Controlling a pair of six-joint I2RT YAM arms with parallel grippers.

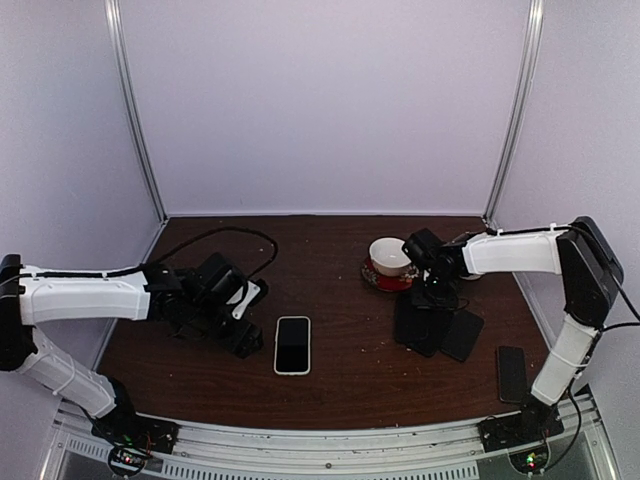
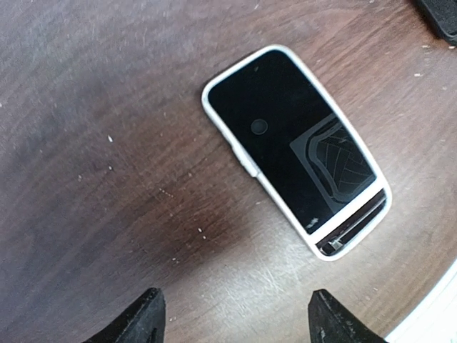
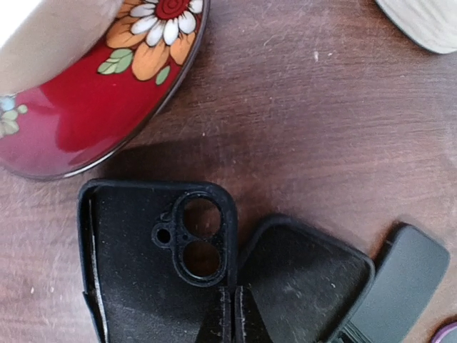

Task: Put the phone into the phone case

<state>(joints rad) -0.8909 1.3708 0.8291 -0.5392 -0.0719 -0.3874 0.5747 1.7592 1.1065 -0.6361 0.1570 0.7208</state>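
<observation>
The phone (image 1: 292, 344), white-rimmed with a dark screen up, lies flat at the table's front centre; it also shows in the left wrist view (image 2: 293, 143). My left gripper (image 1: 245, 335) is open and empty just left of it, its fingertips (image 2: 151, 318) above bare wood. A black phone case (image 3: 136, 264) with a double camera cut-out lies open side up right of centre (image 1: 412, 320). My right gripper (image 3: 233, 314) is shut on that case's right side wall, seen from above (image 1: 432, 298).
A second black case (image 3: 307, 279) overlaps the first on its right, with another dark flat piece (image 3: 403, 279) beyond. A white cup on a red flowered saucer (image 3: 86, 107) sits just behind the cases (image 1: 388, 264). Another dark phone (image 1: 512, 373) lies front right. A black cable (image 1: 230, 235) loops at back left.
</observation>
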